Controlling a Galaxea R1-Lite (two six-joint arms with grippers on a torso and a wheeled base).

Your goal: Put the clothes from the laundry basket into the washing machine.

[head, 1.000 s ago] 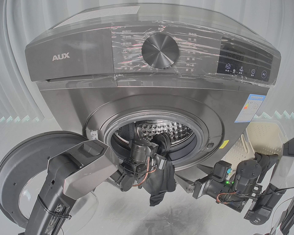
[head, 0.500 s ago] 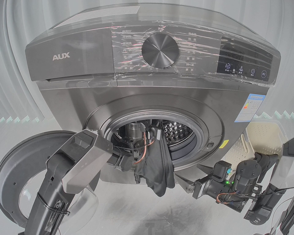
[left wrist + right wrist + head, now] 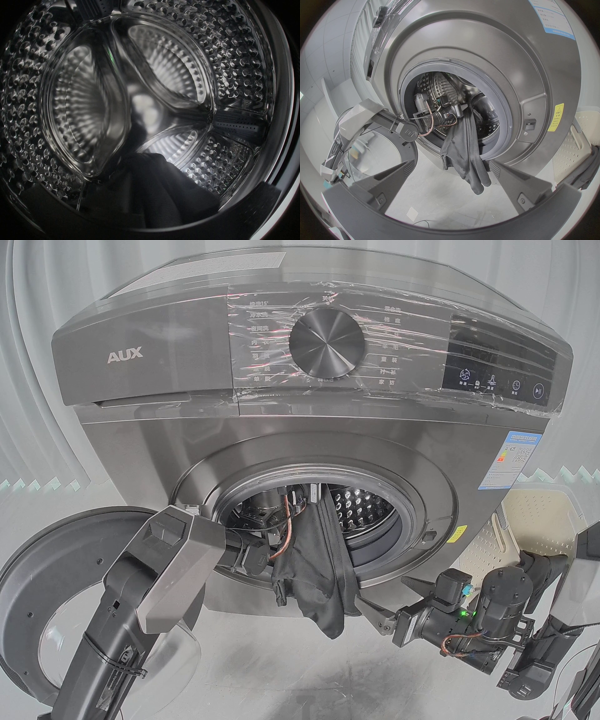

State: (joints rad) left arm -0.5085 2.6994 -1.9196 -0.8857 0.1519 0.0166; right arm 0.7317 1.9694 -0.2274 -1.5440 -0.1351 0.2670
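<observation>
- Head view: the grey metallic front-loading washing machine (image 3: pixel 187 446) stands directly ahead of both grippers, with its round port open.
- The round grey glass-centred door (image 3: pixel 44 577) is swung fully open, outboard of the left arm and well clear of the port.
- The perforated stainless-steel drum (image 3: pixel 237 62) lies straight ahead of the left gripper (image 3: pixel 461 110), which sits just inside the port near its upper edge.
- The cream perforated plastic laundry basket (image 3: pixel 544 521) stands behind the right gripper (image 3: pixel 381 590), beside the machine. Further dark clothing (image 3: pixel 540 568) is draped over its rim.
- The black fabric garment (image 3: pixel 312 577) hangs from the left gripper's tip, and the jaws are opening slightly at its upper edge.
- Governing relation: the garment's long axis runs vertically, straight down from the left gripper. It crosses the port's lower lip, and most of its length hangs outside and below the gripper. Only a dark fold lies within the drum, near its lower front.
- Judgement: the left arm must travel deeper into the drum before release, or the trailing length may slide out over the lip.
- The right gripper is low, in front of and below the port, with its jaws spread wide and empty. It is the nearer to the basket.
</observation>
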